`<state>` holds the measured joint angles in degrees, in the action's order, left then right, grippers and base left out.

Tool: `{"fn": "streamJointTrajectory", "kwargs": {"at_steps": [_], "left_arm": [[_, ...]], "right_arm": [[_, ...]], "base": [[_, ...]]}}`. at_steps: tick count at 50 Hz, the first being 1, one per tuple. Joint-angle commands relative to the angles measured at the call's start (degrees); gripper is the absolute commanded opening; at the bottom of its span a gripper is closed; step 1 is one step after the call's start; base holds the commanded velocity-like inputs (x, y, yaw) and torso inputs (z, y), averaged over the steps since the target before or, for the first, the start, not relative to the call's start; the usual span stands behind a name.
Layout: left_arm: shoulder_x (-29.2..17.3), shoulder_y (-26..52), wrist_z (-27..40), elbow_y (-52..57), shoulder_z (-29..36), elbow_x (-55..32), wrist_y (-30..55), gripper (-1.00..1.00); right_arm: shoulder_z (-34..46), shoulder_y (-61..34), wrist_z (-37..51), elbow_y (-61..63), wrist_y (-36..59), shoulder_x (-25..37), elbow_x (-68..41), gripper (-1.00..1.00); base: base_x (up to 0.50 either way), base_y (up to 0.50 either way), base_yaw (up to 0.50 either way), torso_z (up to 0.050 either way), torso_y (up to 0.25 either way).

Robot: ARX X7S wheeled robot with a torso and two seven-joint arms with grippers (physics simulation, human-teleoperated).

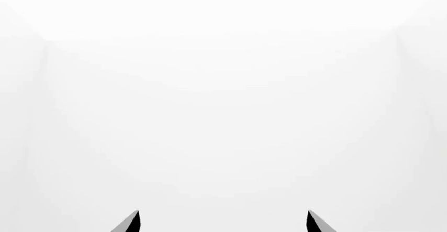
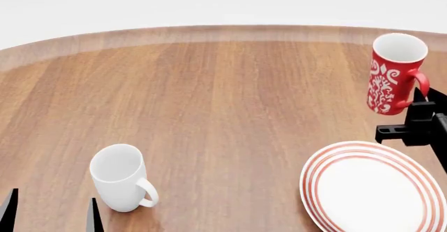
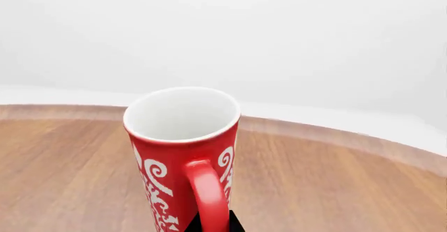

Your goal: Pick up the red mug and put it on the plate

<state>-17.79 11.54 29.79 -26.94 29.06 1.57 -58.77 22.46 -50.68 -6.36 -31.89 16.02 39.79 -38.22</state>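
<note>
The red mug [image 2: 393, 72] hangs tilted above the worktop [image 2: 223, 106] near its right edge, its handle pinched by the right gripper [image 2: 421, 102] — the grip closed on that loop. The plate [image 2: 373, 187] lies just below at the near right corner, nothing between them. A white mug [image 2: 120, 177] stands well apart at the near left, beside the left gripper [image 2: 50, 211] — fingers spread, holding nothing.

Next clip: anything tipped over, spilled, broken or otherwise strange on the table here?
Only the red mug stands out: it is tilted and seems lifted off the table, held by its handle in the right claw. The white mug and plate look intact, and no spill shows.
</note>
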Motion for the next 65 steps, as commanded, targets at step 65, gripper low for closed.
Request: {"fn": "streamJointTrajectory", "kwargs": {"at_steps": [65], "left_arm": [[-1.32,0.98,3.03,-0.27,2.66,0.37,-0.58,1.0]], "right_arm": [[-12.86,-7.59,-14.44,-43.07,-20.68,-12.72,17.81,-1.0]], "base": [[0.0,0.0,0.0,0.0,0.0]]}}
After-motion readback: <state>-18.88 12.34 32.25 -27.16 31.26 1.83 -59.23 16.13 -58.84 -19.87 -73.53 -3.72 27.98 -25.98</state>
